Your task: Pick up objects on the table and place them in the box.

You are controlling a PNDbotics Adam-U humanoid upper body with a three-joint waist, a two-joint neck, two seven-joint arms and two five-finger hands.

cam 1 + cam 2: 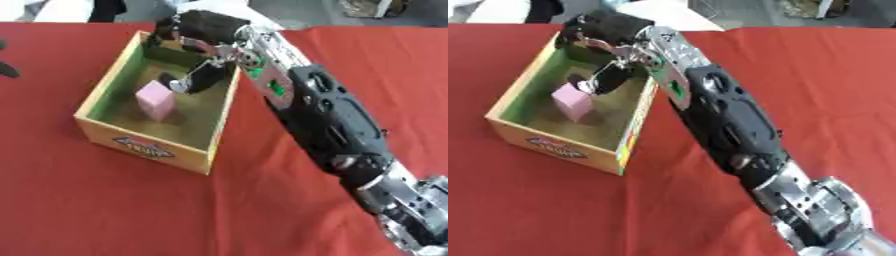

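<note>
Item: pink block [156, 99], lying on the floor of the open wooden box [103, 127], which stands on the red table [105, 210].

Right hand [203, 75] reaches over the box's far wall, fingers relaxed and apart just beside the block, holding nothing — by appearance a release inside the box. Left hand barely in view, only dark fingertips at the left edge of the left eye view.

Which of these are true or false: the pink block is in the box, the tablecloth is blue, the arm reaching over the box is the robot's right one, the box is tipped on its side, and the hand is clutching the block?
1. The pink block is in the box. True.
2. The tablecloth is blue. False: it is red.
3. The arm over the box is the robot's right one. True: its right hand hangs over the box.
4. The box is tipped on its side. False: it stands upright, open side up.
5. The hand is clutching the block. False: the block lies on the box floor beside the fingers, not enclosed by them.
</note>
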